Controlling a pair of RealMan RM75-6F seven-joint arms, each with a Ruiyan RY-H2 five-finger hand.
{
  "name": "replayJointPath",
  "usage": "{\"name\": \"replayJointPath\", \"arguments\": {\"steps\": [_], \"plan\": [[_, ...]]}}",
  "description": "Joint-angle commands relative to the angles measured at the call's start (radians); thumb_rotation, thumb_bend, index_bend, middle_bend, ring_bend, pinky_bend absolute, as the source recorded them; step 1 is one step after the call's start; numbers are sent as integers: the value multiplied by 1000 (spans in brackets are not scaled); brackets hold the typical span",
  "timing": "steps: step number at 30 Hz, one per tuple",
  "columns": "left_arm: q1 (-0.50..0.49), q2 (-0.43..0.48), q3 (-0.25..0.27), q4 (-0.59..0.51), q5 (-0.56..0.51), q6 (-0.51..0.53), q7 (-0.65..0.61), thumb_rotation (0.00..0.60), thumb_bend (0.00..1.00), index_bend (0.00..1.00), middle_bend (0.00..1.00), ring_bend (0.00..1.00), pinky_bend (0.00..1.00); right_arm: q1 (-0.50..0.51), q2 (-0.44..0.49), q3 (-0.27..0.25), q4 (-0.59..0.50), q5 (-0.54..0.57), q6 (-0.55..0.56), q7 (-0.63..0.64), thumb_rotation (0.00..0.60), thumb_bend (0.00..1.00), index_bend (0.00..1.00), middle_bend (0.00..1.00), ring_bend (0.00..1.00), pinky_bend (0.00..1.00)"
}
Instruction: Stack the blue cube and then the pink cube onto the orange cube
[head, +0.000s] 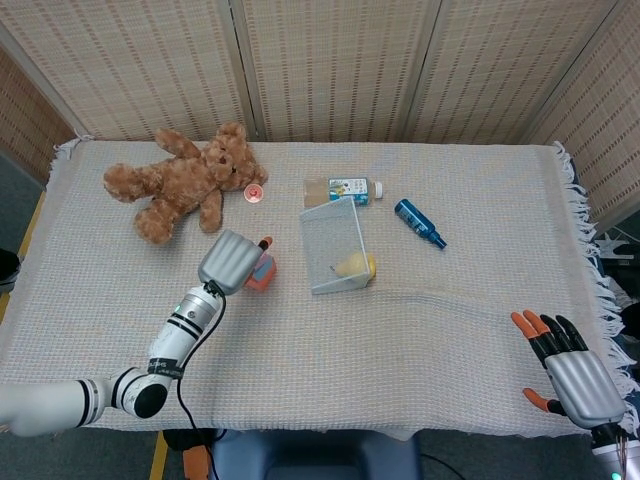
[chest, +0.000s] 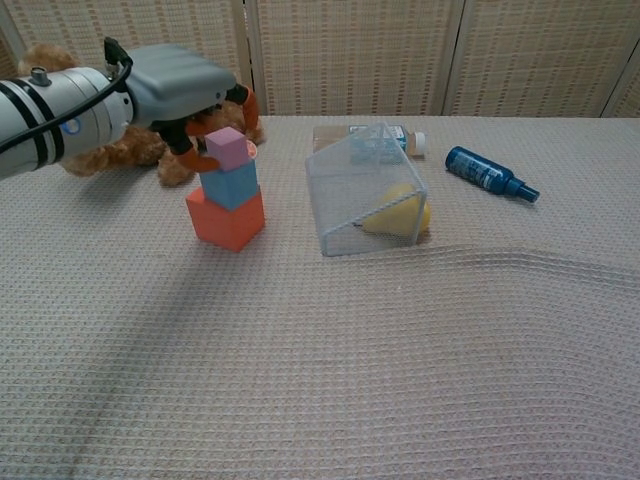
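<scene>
Upper left of the chest view: pink cube (chest: 226, 148) atop blue cube (chest: 230, 182) atop orange cube (chest: 225, 217). Left hand (chest: 180, 85) over the stack, fingertips (chest: 201, 160) at the pink cube's sides; opening to release it. Right hand (head: 572, 373) lower right, fingers spread, empty.

A pale woven cloth (head: 450, 330) covers the worktop, fringed at its edges. Directly on it, near the middle, lies a tipped clear box (head: 336, 246). At its 9 o'clock sits the orange cube (chest: 226, 216), at 10 o'clock a teddy bear (head: 185, 181), at 12 o'clock a bottle on its side (head: 345, 189), and at 2 o'clock a blue bottle (head: 419, 222).
</scene>
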Motion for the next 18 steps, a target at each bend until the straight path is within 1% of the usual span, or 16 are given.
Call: {"name": "replayJointPath", "arguments": {"steps": [1,3,6,7,8,9,10,11,12,13,14,16,17,18], "plan": [[14,23,12,-37,6,19,5,600,293,259,1000,1000,1000,-1,1,0,-1,-1,1,0,600,85,0,0,0,0],[36,49,26,-74,17,44,0,600,294,253,1000,1000,1000,-1,1,-2,-1,-5,2,0,600,85,0,0,0,0],[124,110,76,-156,86,137,-57,600,293,236,1000,1000,1000,-5,4,-6,0,-14,8,3,600,85,0,0,0,0],[178,138,111,-186,138,194,-100,600,293,229,979,997,1000,-7,5,-8,1,-19,12,6,600,85,0,0,0,0],[224,159,142,-203,182,242,-139,600,294,221,908,963,1000,-8,5,-10,2,-22,14,7,600,85,0,0,0,0],[290,183,189,-214,250,307,-208,600,294,214,807,896,995,-10,5,-12,3,-27,17,8,600,85,0,0,0,0],[342,198,227,-215,302,355,-272,600,294,208,642,764,948,-12,5,-13,3,-30,19,7,600,85,0,0,0,0],[395,211,267,-209,356,403,-347,600,293,202,478,599,855,-13,4,-15,3,-34,21,6,600,85,0,0,0,0],[448,219,305,-194,413,456,-429,600,294,199,365,472,752,-15,2,-17,3,-38,23,5,600,84,0,0,0,0],[517,219,351,-155,489,534,-539,600,296,196,266,345,620,-17,0,-19,3,-43,27,4,600,85,0,0,0,0],[568,213,380,-112,537,594,-610,600,300,196,204,254,511,-20,-2,-20,4,-48,31,2,600,85,0,0,0,0],[671,177,420,5,608,714,-730,600,305,203,136,136,363,-25,-8,-24,5,-58,40,-5,600,84,0,0,0,0],[706,161,428,50,621,750,-770,600,305,209,106,85,298,-27,-11,-25,6,-62,43,-8,600,84,0,0,0,0],[733,151,432,79,620,765,-796,600,307,214,91,61,268,-28,-13,-26,6,-66,45,-12,600,84,0,0,0,0]]}}
